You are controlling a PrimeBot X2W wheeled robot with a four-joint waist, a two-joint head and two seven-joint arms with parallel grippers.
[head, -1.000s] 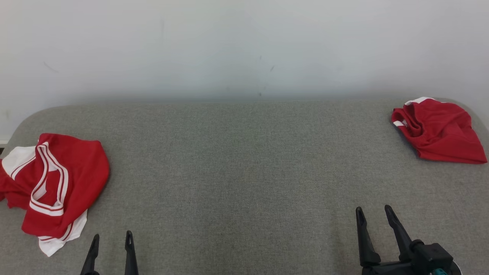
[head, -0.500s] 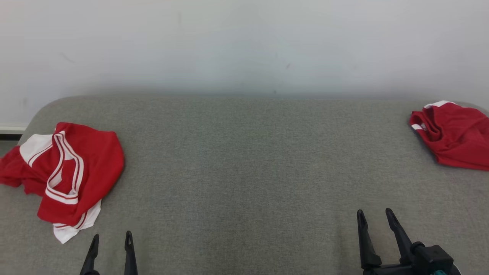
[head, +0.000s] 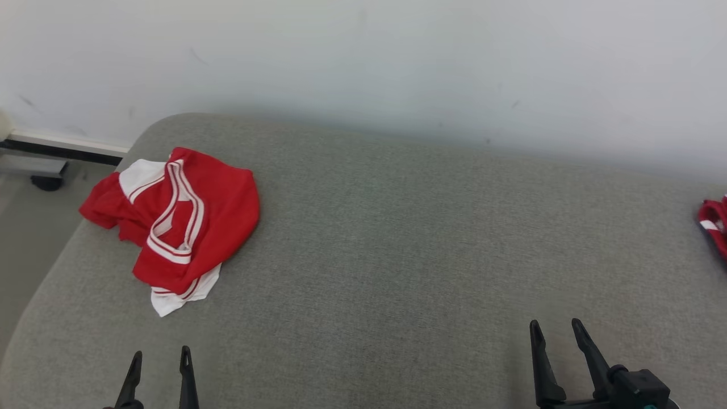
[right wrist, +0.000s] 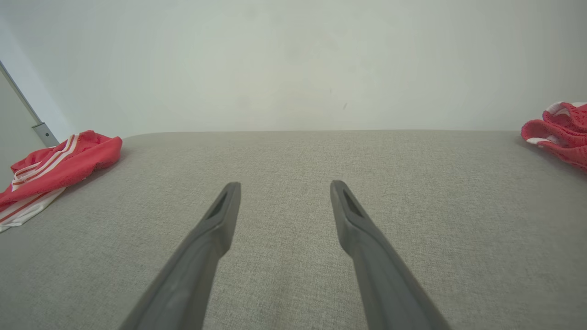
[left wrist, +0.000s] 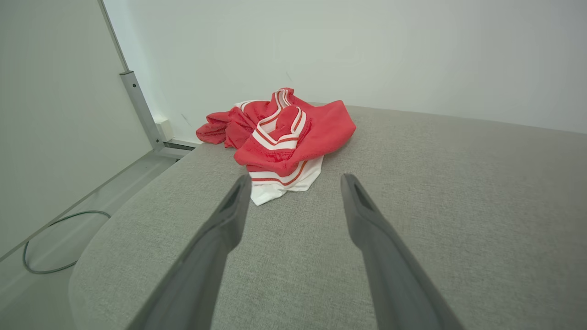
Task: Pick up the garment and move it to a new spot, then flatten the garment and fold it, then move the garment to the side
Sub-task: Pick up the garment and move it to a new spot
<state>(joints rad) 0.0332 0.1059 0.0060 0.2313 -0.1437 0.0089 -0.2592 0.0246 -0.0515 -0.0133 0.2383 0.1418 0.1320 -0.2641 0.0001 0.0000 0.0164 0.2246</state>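
Note:
A crumpled red garment (head: pixel 182 221) with white trim lies near the left end of the grey padded surface (head: pixel 397 238); the same garment (left wrist: pixel 284 133) sits just beyond my left fingertips in the left wrist view and at the far left (right wrist: pixel 50 169) in the right wrist view. My left gripper (head: pixel 160 359) is open at the lower left, empty, short of the garment. At the lower right my right gripper (head: pixel 555 330) stands open and empty over bare fabric, its jaws apart in the right wrist view (right wrist: pixel 284 188).
A second red garment (head: pixel 714 224) lies at the right edge of the surface, also at the right (right wrist: pixel 559 133) in the right wrist view. A white wall runs behind. Left of the surface are floor, a metal post (left wrist: pixel 140 110) and a cable (left wrist: pixel 50 243).
The head camera has turned left: the whole picture slid right, bringing the left garment toward the middle and the right one nearly out. Both grippers stay open, carried along with the turn.

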